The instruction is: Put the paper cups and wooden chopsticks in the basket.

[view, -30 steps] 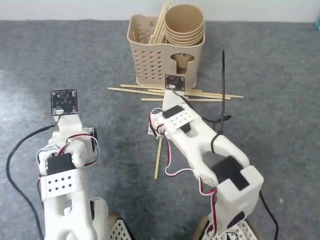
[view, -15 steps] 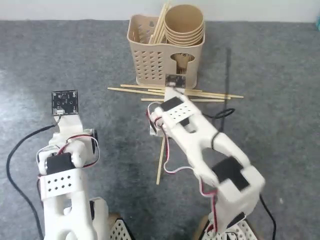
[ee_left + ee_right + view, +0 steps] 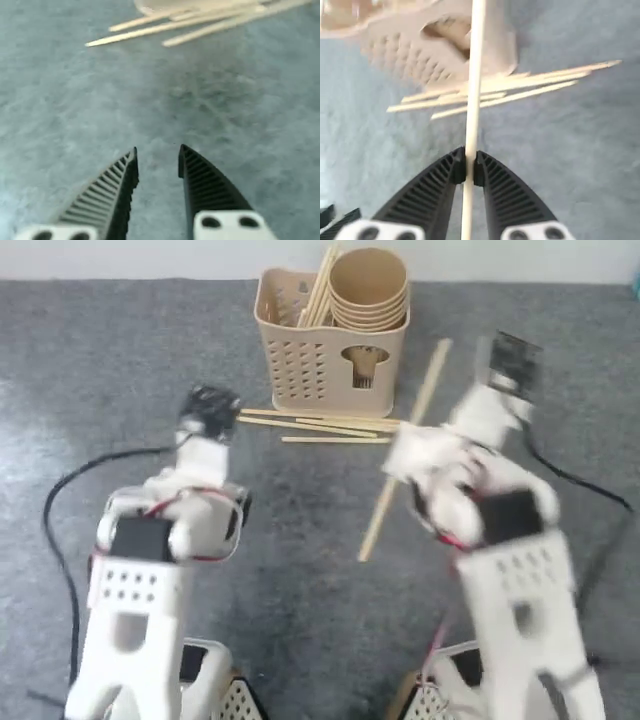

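Right tool (image 3: 469, 159), ridged and black, pinches a slender wooden chopstick (image 3: 474, 75).

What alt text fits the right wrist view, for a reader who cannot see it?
The right gripper is shut on one wooden chopstick over the grey carpet. Beyond it, more chopsticks lie on the carpet beside the beige basket.

The basket (image 3: 300, 365) is creamy beige, its walls dotted with rows of small holes, and the paper cups (image 3: 368, 300) are plain kraft tan, a shade darker than the pale blond wooden chopsticks (image 3: 310, 423). The bench (image 3: 120, 350) wears a mottled grey, felt-like cover. The left arm (image 3: 150, 570) and right arm (image 3: 510, 560) are white with black motors and red wires, and the left end effector (image 3: 158, 149) and right end effector (image 3: 470, 151) have black ribbed fingers.
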`<action>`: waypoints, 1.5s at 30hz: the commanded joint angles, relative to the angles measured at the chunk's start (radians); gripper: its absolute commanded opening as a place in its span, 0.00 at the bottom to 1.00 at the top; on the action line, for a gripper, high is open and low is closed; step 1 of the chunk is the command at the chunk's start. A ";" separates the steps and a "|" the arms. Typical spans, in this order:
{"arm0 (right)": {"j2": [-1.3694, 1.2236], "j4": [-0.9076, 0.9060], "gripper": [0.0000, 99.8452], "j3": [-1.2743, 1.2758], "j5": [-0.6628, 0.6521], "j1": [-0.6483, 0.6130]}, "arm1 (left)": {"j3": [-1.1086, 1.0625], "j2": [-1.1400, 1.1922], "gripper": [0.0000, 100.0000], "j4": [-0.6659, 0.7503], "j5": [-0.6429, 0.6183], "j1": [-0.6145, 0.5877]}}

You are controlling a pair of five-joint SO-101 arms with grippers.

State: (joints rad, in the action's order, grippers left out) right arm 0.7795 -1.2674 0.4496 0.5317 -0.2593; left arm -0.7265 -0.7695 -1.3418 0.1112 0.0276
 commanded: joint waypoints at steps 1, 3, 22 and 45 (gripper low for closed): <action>0.191 -0.007 0.01 0.089 -0.087 0.137 | 0.202 0.241 0.13 -0.020 0.084 0.077; 0.268 -0.005 0.01 0.157 -0.120 0.214 | 0.311 0.391 0.13 -0.035 0.141 0.110; 0.734 0.059 0.01 0.546 -0.255 0.535 | 1.159 1.315 0.13 -0.068 0.640 0.290; 0.756 0.061 0.01 0.601 -0.299 0.527 | 2.026 2.019 0.12 -0.230 0.687 0.290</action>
State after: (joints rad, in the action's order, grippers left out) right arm 1.5313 -1.2352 1.0664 0.2493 0.2654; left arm 1.1991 1.2236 -1.5551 0.7940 0.3130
